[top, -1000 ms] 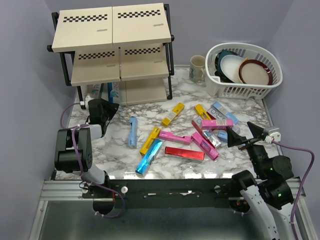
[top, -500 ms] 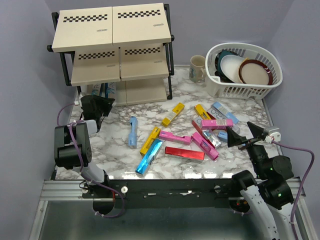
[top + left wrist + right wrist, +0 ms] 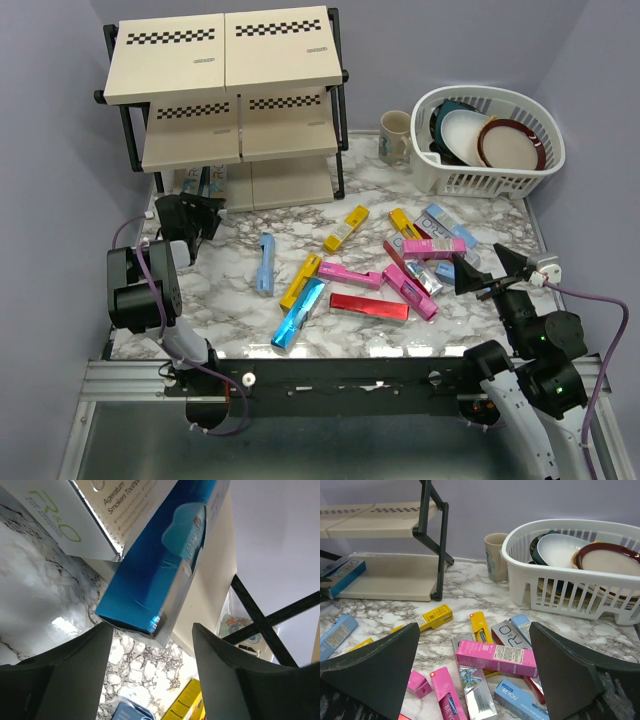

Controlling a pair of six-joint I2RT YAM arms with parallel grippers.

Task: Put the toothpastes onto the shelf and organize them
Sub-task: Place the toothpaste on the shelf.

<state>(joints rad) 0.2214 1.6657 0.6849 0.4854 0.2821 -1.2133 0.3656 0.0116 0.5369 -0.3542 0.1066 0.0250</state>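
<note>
Well, nearest the arm bases the right hand (image 3: 488, 270) hangs over the right end of the marble worktop (image 3: 230, 290) with its fingers spread as wide as they go and nothing between them. I take it to be poised for a pick from the heap just in front of it. That heap is a tangle of glossy cartons lying across one another, a pink carton (image 3: 434, 246) on top, with silver, yellow and light blue ones around it.

Further left more toothpastes lie flat and apart: a red carton (image 3: 369, 306), a metallic blue carton (image 3: 298, 313), a light blue carton (image 3: 265, 263) and a yellow carton (image 3: 346, 228). None of these is on the shelf (image 3: 225, 60) yet, so most of the work looks undone.

Beyond them the left hand (image 3: 195, 212) sits low at the foot of the shelf. Its fingers stand part open either side of the near end of a deep blue carton (image 3: 160, 570) and do not clamp it. That carton lies lengthways on the lowest tier, tight against a white carton (image 3: 65, 515), and its end seems to poke past the board. Packed side by side like that, they would leave room for the rest. The two upper tiers show no cartons from above.

At the back right are a mug (image 3: 396, 135) and a white dish basket (image 3: 450, 175) of plates
</note>
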